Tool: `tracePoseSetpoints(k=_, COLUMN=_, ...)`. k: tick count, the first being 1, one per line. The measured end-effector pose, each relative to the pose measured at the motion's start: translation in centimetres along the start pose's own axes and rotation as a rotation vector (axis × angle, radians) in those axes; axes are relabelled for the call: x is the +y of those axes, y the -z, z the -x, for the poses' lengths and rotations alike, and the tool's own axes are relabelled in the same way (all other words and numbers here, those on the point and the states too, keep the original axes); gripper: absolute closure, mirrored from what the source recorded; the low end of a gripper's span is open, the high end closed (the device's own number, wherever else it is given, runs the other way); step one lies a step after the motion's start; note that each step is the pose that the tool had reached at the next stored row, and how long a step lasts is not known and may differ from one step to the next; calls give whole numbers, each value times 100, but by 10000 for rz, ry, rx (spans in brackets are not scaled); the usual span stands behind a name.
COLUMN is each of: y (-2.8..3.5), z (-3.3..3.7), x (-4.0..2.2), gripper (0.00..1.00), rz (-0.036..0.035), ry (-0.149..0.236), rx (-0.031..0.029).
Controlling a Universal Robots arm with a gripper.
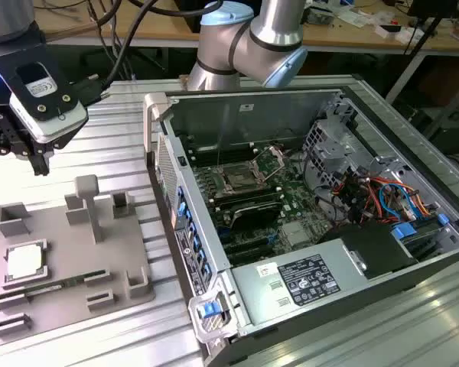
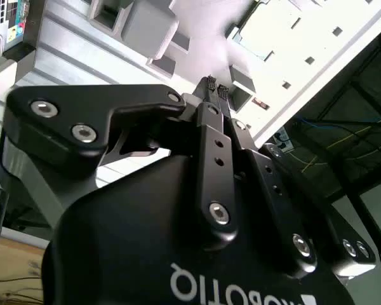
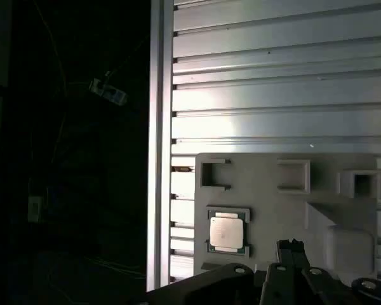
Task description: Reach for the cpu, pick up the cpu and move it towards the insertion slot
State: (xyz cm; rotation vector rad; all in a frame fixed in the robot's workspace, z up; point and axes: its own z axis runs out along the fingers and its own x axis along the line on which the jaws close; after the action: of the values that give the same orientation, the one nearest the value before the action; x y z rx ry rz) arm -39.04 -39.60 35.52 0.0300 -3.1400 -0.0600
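Tool: black two-fingered tool (image 1: 35, 159) on a silver arm, raised above the bench (image 1: 115, 141); its fingers (image 2: 211, 146) are pressed together with nothing between them
Cpu: silvery square cpu (image 1: 24, 261), lying flat in a framed seat, below the tool and apart from it; in the first wrist view the cpu (image 3: 227, 231) sits near the fingertips (image 3: 292, 245) without touching them
Holder plate: grey holder plate (image 1: 61, 233) with raised blocks and slots, resting on the ribbed aluminium bench beneath the tool
Insertion slot: metal-framed insertion slot (image 1: 237, 180) with a dark centre, on the circuit board inside an open computer case (image 1: 291, 115), well apart from the tool, toward the exterior view's right
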Motion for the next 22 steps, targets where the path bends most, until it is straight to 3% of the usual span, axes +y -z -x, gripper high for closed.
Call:
tracePoseSetpoints(k=7, y=0, z=-12, x=0, gripper=89, rz=0, ry=-1, rx=0)
tracePoseSetpoints(k=22, y=-3, z=-126, x=2, gripper=89, rz=0, ry=-2, rx=39)
